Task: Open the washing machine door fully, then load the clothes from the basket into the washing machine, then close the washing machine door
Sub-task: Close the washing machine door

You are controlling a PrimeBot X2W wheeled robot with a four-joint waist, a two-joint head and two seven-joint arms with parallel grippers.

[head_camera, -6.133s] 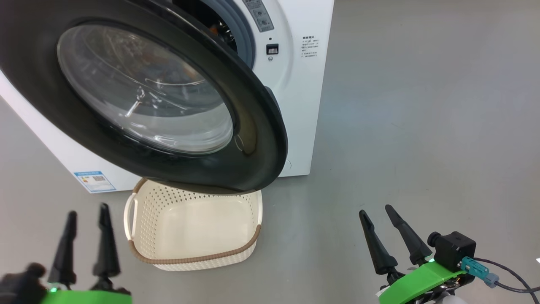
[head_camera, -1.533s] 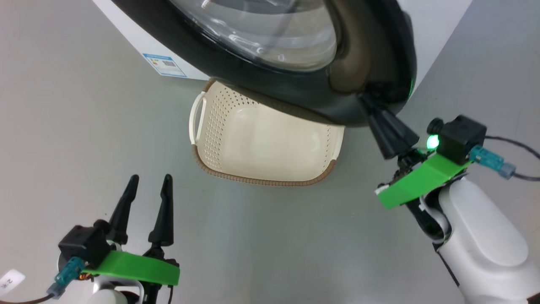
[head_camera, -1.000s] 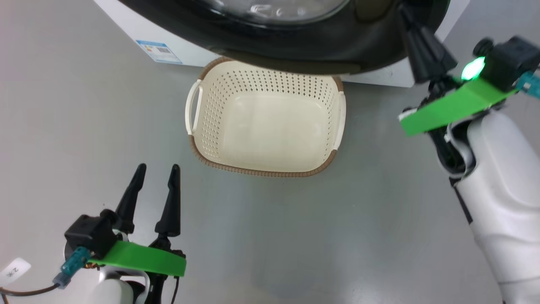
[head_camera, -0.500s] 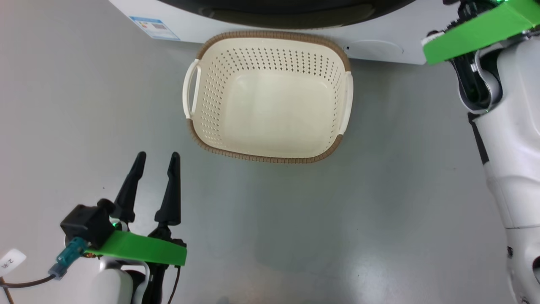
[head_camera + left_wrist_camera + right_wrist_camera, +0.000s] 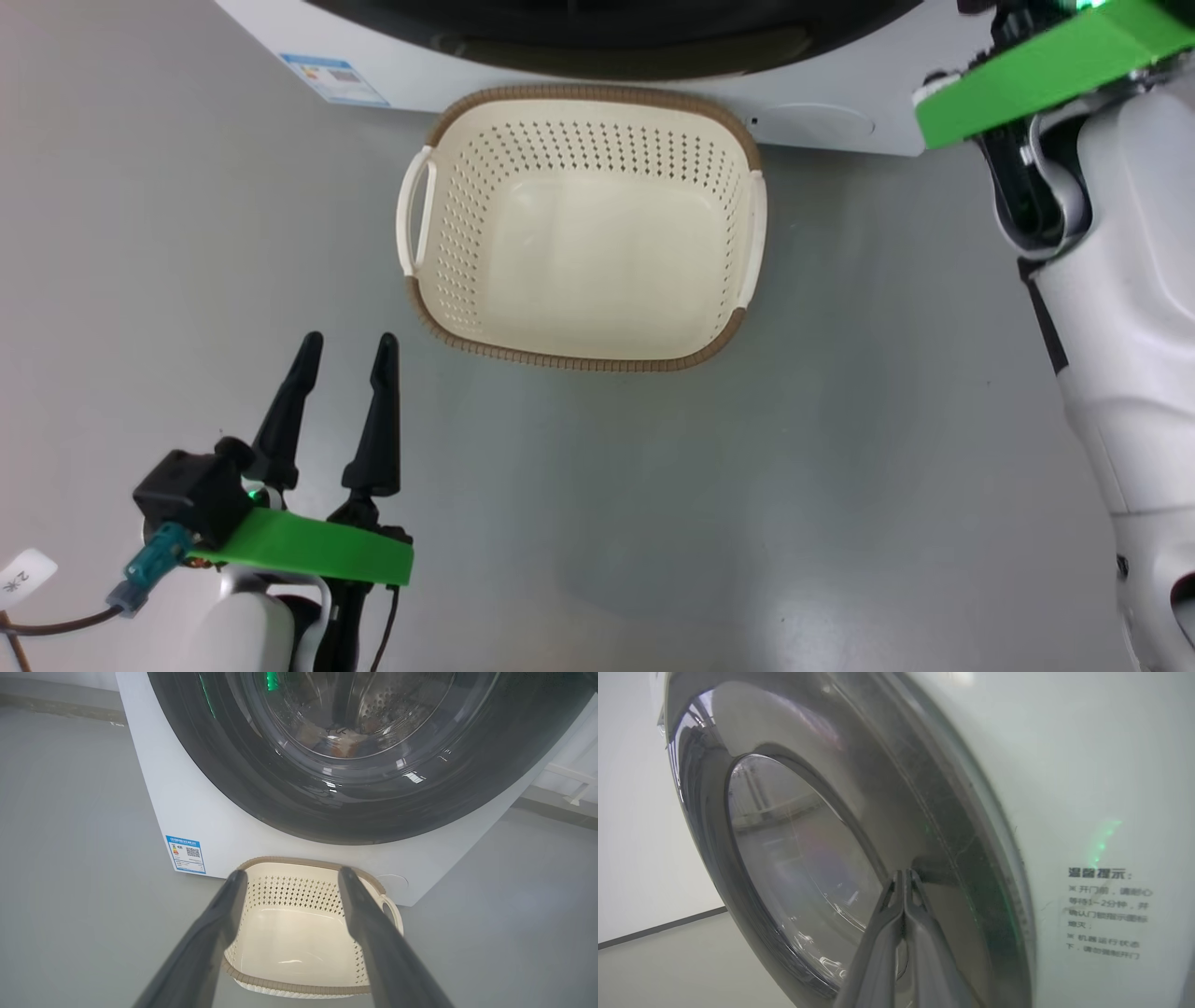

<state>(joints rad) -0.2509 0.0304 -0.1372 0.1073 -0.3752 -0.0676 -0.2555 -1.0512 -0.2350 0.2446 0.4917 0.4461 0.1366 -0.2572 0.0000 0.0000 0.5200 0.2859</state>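
The basket (image 5: 579,360) stands empty on the floor before the washing machine (image 5: 840,121), and shows again as the basket (image 5: 299,989) in the left wrist view. The black washing machine door (image 5: 467,793) lies against the white front. Behind its glass a pale, brownish patch sits in the drum, too blurred to name as the clothes. My left gripper (image 5: 341,350) hovers open and empty near the basket's front left corner, its fingers (image 5: 219,924) framing the basket. My right gripper (image 5: 903,873) is shut, tips against the dark rim of the door (image 5: 784,858).
Grey floor lies all around the basket. A blue energy label (image 5: 187,854) marks the machine's lower left. My pale right forearm (image 5: 1130,355) fills the right side of the head view, with its green mount (image 5: 1027,65) up by the machine's front.
The door, which overhung the basket earlier, now lies back against the machine. My right gripper has risen past the head view's top edge. The head camera has tilted down.
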